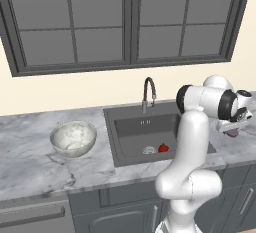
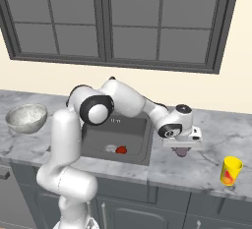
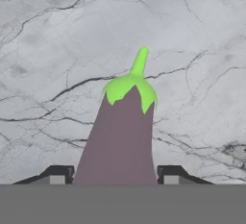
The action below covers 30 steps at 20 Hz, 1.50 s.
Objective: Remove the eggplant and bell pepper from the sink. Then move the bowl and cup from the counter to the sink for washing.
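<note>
Your gripper (image 2: 181,149) hangs over the counter (image 2: 206,159) just right of the sink (image 1: 116,142), the eggplant (image 3: 120,141) sitting between the two finger tips, stem end pointing away from the hand. Jaws are set moderately apart with the purple body filling the gap between them, so you're holding it, not hovering over it. Whether the eggplant's underside already touches the marble you can't tell from the hand view; in the right base view it hangs close beneath the hand, low over the worktop. Step in hand reads as setting it down: bring it the last bit straight down before you release, so it doesn't drop and roll on that rounded body. Keep the drop point well off the sink edge, and leave room on the way to the cup (image 2: 231,170), which stands farther right near the counter's front. Open the fingers fully, then lift straight up so a tip doesn't drag the vegetable. Bell pepper (image 1: 163,148) sits in the basin beside the whitish drain (image 1: 149,150), your next pick. Bowl (image 1: 73,138) waits on the marble left of the sink, untouched
</note>
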Motion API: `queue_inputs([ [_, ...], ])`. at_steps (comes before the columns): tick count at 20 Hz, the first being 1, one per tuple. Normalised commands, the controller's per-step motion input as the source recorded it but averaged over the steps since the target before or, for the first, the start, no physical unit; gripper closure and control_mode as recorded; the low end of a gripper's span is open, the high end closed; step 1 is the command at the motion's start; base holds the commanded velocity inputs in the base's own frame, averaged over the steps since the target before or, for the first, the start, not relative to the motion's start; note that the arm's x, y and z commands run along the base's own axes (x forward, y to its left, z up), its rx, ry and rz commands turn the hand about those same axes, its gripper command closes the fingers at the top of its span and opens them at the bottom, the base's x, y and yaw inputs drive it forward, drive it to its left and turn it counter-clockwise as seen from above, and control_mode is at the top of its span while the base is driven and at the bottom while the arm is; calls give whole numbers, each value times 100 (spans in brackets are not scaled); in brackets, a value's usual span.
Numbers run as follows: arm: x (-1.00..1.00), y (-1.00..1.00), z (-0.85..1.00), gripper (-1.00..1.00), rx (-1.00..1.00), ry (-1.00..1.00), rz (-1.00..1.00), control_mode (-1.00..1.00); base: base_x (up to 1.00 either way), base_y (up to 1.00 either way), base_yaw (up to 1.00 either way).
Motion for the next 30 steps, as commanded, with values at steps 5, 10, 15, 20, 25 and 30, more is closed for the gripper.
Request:
queue_inputs([
  [5,20,-13,-27,-100,0,10,0,-100,0,0,0],
  [10,3,-6,-17,-100,0,7,0,-100,0,0,0],
  [15,0,-2,-7,-100,3,5,0,-100,0,0,0],
  [20,-8,0,5,-100,7,0,0,-100,0,0,0],
  [25,-12,12,26,-100,5,0,0,-100,0,0,0],
  [30,-12,20,28,-100,0,-1,0,-100,0,0,0],
])
